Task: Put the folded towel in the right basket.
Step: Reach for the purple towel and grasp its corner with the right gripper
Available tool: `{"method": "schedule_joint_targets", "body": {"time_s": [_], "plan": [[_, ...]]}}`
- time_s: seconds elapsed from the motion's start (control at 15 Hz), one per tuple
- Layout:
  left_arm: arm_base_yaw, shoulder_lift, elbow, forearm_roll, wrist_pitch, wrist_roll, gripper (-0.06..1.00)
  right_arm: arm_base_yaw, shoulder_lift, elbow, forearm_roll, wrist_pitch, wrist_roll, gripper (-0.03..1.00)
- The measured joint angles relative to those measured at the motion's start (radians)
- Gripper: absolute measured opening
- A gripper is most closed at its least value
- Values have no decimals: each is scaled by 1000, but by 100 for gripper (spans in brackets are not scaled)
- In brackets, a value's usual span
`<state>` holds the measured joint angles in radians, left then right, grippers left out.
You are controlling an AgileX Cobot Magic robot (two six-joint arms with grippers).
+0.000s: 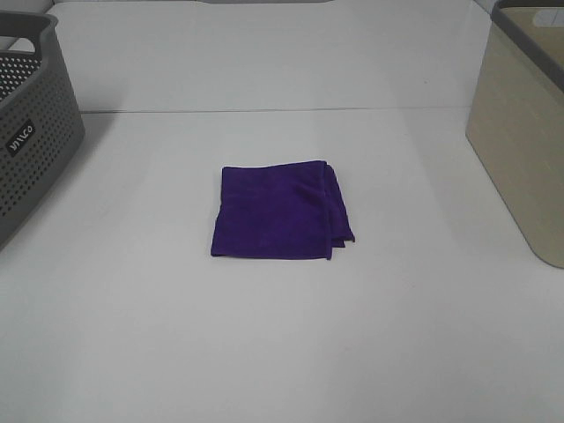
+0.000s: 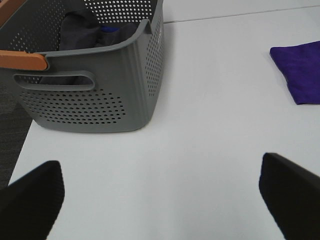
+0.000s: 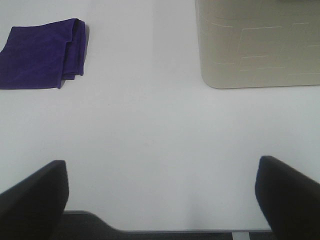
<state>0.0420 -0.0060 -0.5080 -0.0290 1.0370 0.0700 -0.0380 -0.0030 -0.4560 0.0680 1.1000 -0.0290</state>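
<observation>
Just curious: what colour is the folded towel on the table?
The towel is plain deep purple, clearest in the exterior high view.

L claw (image 2: 160, 167), R claw (image 3: 161, 164): matte blk, rounded edges.

Four kinds of thing, six pieces in all.
One folded purple cloth towel (image 1: 280, 211); two plastic baskets, one grey perforated basket (image 1: 35, 150) and one beige smooth-walled basket (image 1: 520, 150); one white table (image 1: 264, 352); two grippers, the left gripper (image 2: 160, 200) and the right gripper (image 3: 160, 195), each showing two black fingers (image 2: 35, 195).
</observation>
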Motion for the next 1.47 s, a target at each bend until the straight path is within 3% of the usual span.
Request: {"method": "schedule_joint_targets", "body": {"time_s": [0.33,0.53,1.47], "plan": [[0,0,0,0,0,0,99,1,0,0,-16,0,-9,97],[0,0,0,0,0,0,99,50,0,0,-18,0,-9,97],[0,0,0,0,0,0,99,54,0,0,-18,0,-9,97]]}}
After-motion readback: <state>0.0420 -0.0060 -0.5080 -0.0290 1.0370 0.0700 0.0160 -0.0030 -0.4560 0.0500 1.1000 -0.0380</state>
